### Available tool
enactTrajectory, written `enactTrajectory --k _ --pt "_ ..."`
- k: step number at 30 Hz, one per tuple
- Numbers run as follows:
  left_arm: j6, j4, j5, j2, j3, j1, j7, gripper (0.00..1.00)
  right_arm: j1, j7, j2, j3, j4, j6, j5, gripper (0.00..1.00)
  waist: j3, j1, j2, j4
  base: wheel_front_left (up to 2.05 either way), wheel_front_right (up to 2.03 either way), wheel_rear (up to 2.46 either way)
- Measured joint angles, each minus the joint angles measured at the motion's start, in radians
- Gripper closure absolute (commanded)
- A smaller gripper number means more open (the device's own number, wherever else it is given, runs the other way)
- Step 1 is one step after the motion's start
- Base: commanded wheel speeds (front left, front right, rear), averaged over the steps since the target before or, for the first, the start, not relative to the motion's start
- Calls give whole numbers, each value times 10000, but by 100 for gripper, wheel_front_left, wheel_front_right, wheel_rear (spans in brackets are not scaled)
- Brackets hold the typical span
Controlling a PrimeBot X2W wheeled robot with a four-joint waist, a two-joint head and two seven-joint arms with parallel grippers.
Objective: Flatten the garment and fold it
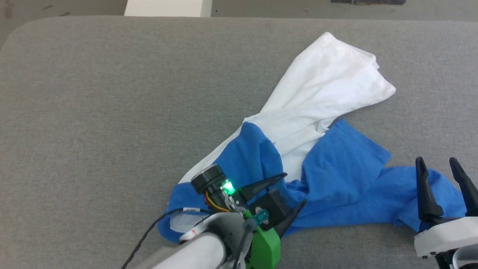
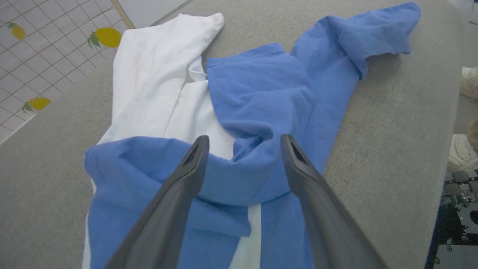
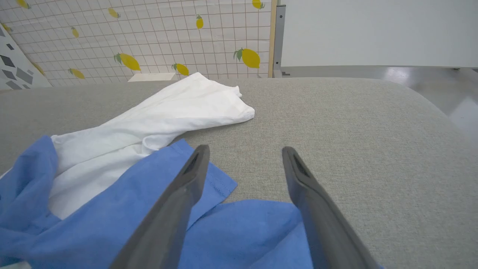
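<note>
- Dark fingers of the left gripper stand spread apart with nothing clamped between them. They sit over a bunched blue fold of the garment.
- In the left wrist view, the left gripper frames that blue fold (I cannot tell whether the tips touch the cloth).
- A small green light glows on the left wrist.
- The right gripper is likewise parted and holds nothing. It is at the near right, above the end of a blue sleeve.
- In the right wrist view, blue cloth lies under the right gripper, with bare grey surface between the tips.
- The garment lies crumpled on a grey padded surface. Its blue sleeves are heaped near the robot's edge.
- Its white body stretches away toward the far right, narrowing where it meets the blue.
- One sleeve runs rightward along the near edge to the right gripper.
- Beyond the surface stand a tiled wall with yellow lemons and a plain white panel.
</note>
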Motion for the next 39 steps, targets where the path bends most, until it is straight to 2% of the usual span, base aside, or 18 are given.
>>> enactTrajectory --k 3,9,10,11,12,13,16,19,22,26,28,31,33,34,36,37,39 --pt "-284 790 173 -123 -286 -407 90 0 -98 0 0 31 25 0 2 0 179 0 0 -149 0 0 0" --pt "-431 1998 251 -247 -491 -835 81 0 -175 -58 -2 40 169 0 75 0 458 0 0 -467 0 0 0" --pt "-449 2067 251 -251 -523 -860 75 72 -178 -86 -2 33 190 0 75 0 481 0 0 -496 0 0 0" --pt "-443 2146 213 -314 -462 -879 -88 100 -198 -102 -2 2 259 0 77 0 496 1 0 -538 0 0 0" --pt "-259 2027 17 -447 -163 -878 -596 100 -200 -136 -2 -88 339 0 86 0 403 0 0 -525 0 0 0" --pt "40 1569 -654 -690 520 -870 -1175 100 -198 -150 -2 -142 393 0 88 0 222 0 0 -444 0 0 0" --pt "318 798 -1486 -903 1352 -855 -1609 100 -185 -144 -2 -182 420 0 90 0 -33 0 0 -298 0 0 0" --pt "654 -96 -2192 -844 2355 -835 -1919 100 -159 -115 2 -186 420 0 144 0 -312 0 0 -139 0 0 0" --pt "1223 -884 -2888 -646 3720 -813 -2282 100 -140 -82 0 -205 420 0 174 0 -584 0 0 18 0 0 0" --pt "2284 -1317 -3371 -46 5706 -520 -2794 100 -58 -73 0 -201 418 0 194 0 -851 0 0 212 0 0 0" --pt "2763 -1191 -3377 378 6378 -173 -2834 100 -9 -73 0 -180 420 0 240 0 -927 0 0 273 0 0 0" --pt "3754 -826 -3505 608 7409 775 -2934 100 50 -40 4 -186 430 0 276 0 -945 0 0 269 0 0 0" --pt "4357 -514 -3570 560 7816 1375 -2976 100 50 -25 4 -215 439 0 278 0 -908 0 0 224 0 0 0" --pt "4652 -332 -3572 533 7931 1704 -2957 98 50 0 4 -215 453 0 278 0 -889 0 0 197 0 0 0" --pt "5147 -15 -3584 407 8096 2281 -2903 87 51 2 2 -228 466 0 278 0 -854 0 0 150 0 0 0" --pt "5365 144 -3624 307 8167 2589 -2865 72 51 2 4 -230 476 0 278 0 -837 0 0 126 0 0 0" --pt "5517 470 -3743 138 8243 3080 -2817 58 51 4 4 -232 499 0 278 0 -808 0 0 89 0 0 0"
